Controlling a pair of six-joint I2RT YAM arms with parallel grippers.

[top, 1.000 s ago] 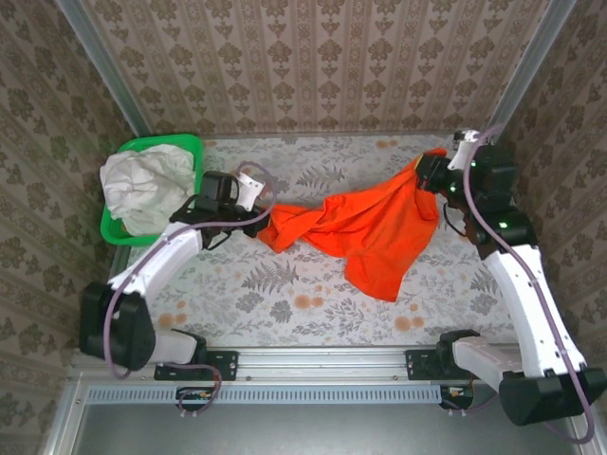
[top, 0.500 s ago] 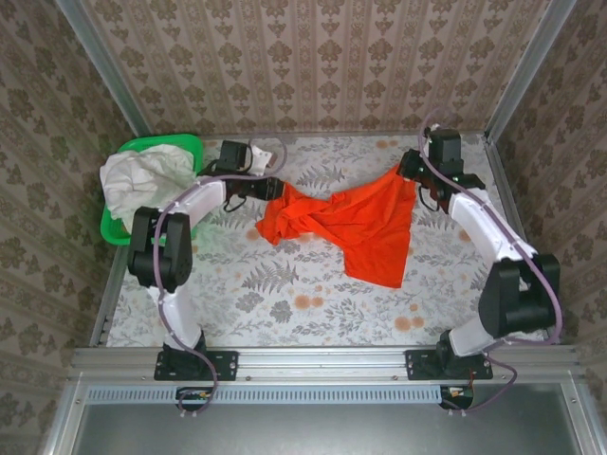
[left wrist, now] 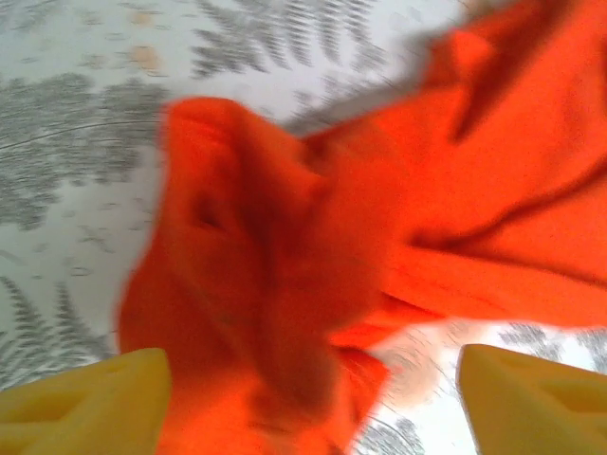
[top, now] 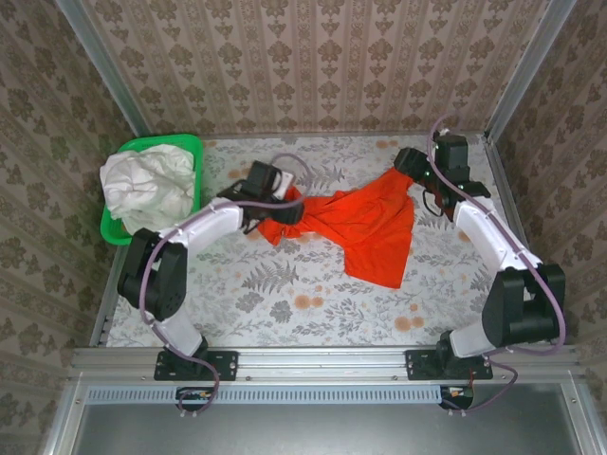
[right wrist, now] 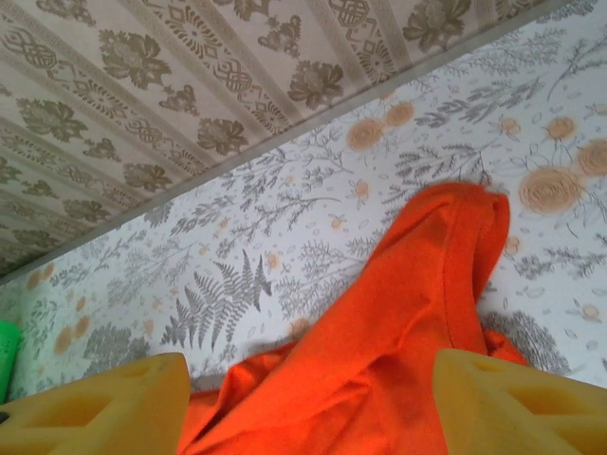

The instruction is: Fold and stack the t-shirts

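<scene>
Jaws on the left gripper [left wrist: 308,408] stand wide apart with nothing pinched. Its yellow foam pads [left wrist: 90,398] are cropped to tips at the bottom corners of the left wrist view. Between them I get a bunched, blurred lump of the bright orange-red cloth t-shirt [left wrist: 275,256] lying on the floral-print table [left wrist: 66,142]. I can't tell if either pad touches the cloth. From the top view the left gripper [top: 283,204] sits over the shirt's crumpled left end, and the wrist hides whatever cloth is right under it.

The right gripper [right wrist: 313,408] is spread open too, holding nothing, with its pads cut off at the lower frame corners. A seamed edge of the orange shirt humps up just ahead of it, near the table's back edge where the patterned wallpaper wall [right wrist: 190,66] begins. In the top view this gripper [top: 410,163] is at the shirt's back right corner. I can't read contact from there.

The shirt itself lies unfolded across the middle and back of the table, twisted on the left, with a wide flap reaching toward the near side. I can't make out sleeves or neck.

The white cloth t-shirt [top: 147,185] is crumpled in the green plastic basket [top: 180,142] at the back left. It covers most of the basket's inside and lies apart from the orange one.
</scene>
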